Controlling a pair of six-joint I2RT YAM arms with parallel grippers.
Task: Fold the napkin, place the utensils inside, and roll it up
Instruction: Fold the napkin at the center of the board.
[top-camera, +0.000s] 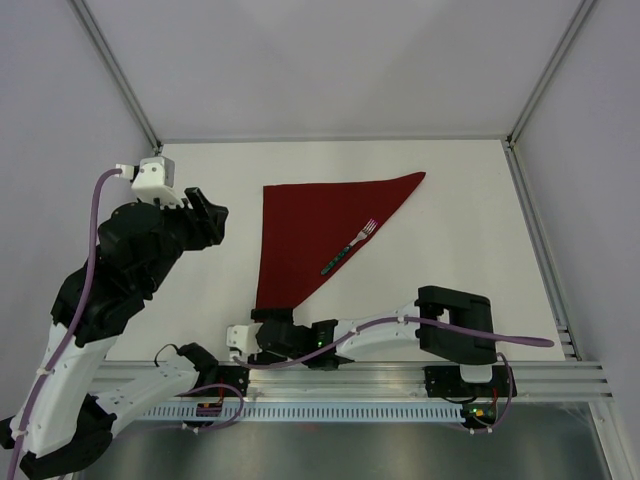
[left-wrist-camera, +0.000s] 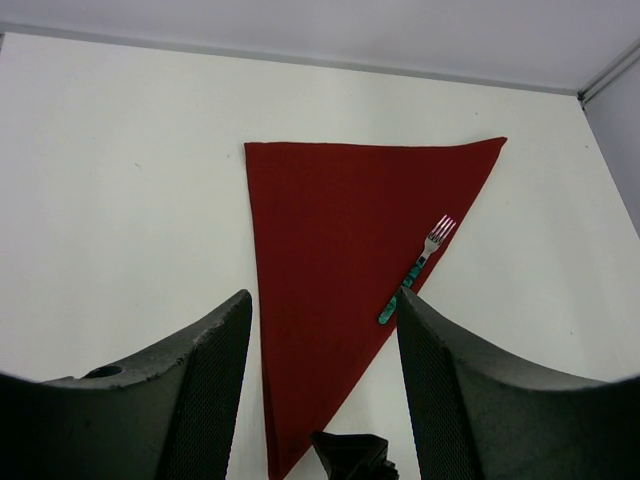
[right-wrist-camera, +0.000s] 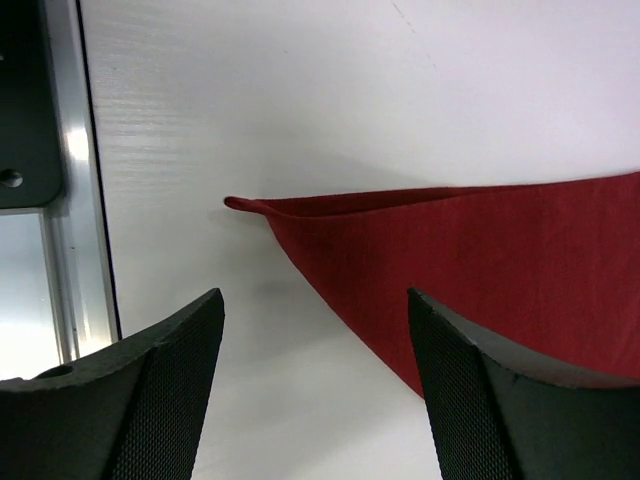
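Napkin folded to a triangle, fork on it, both grippers spread and empty.

Right gripper sits low at the near edge of the table, fingers wide apart and pinching nothing. The napkin's near tip lies just ahead of them, two layers showing at the point. The cloth is plain maroon and flat: straight left edge running away, diagonal on the right, far edge across. The fork lies along the diagonal, dark handle nearer, silver tines right at the edge, aimed at the far-right corner. Left gripper hovers left of the napkin, apart from it, fingers spread.
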